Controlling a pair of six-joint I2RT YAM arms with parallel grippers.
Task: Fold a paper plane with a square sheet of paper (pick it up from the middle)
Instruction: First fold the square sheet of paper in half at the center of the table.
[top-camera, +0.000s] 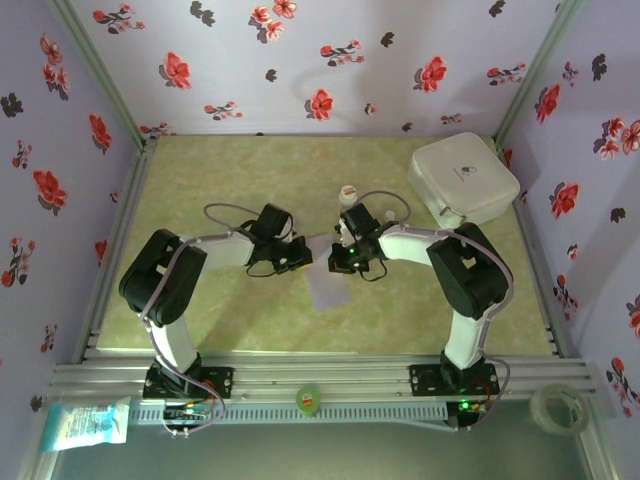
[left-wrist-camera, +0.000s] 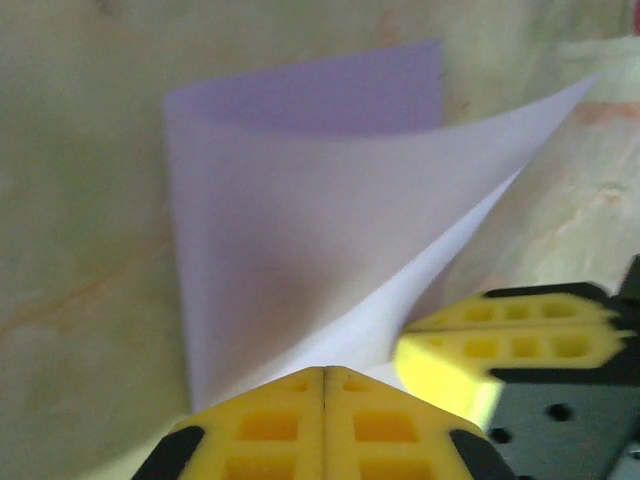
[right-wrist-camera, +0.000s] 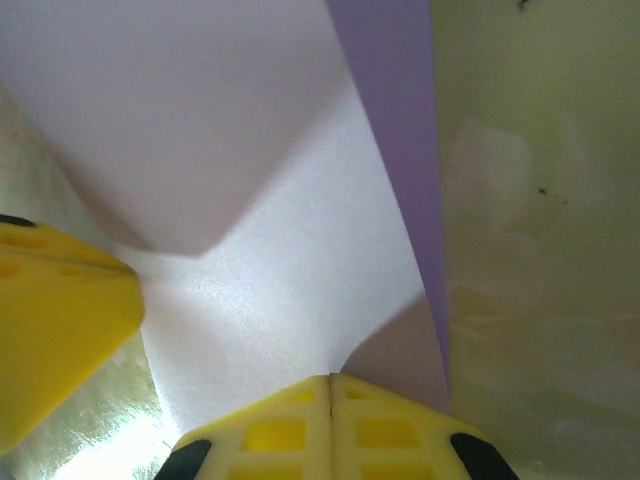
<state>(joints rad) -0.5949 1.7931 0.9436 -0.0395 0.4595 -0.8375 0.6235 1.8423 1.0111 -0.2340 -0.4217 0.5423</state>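
Observation:
The square sheet of paper (top-camera: 326, 283) is pale lilac and lies at the middle of the green table, with one part bent upward between my two grippers. My left gripper (top-camera: 301, 258) and right gripper (top-camera: 338, 258) face each other a little apart over its far half. In the left wrist view the sheet (left-wrist-camera: 300, 230) curls up to my shut left gripper (left-wrist-camera: 325, 372), and its raised flap runs into the closed jaw line. In the right wrist view the sheet (right-wrist-camera: 270, 290) likewise rises into my shut right gripper (right-wrist-camera: 331, 378). No paper plane shape is formed.
A white rounded box (top-camera: 463, 178) stands at the back right. Two small white bottles (top-camera: 349, 192) (top-camera: 388, 215) stand just behind the right gripper. A tape roll (top-camera: 557, 408) and a green disc (top-camera: 307, 400) lie on the near rail. Flowered walls close off three sides.

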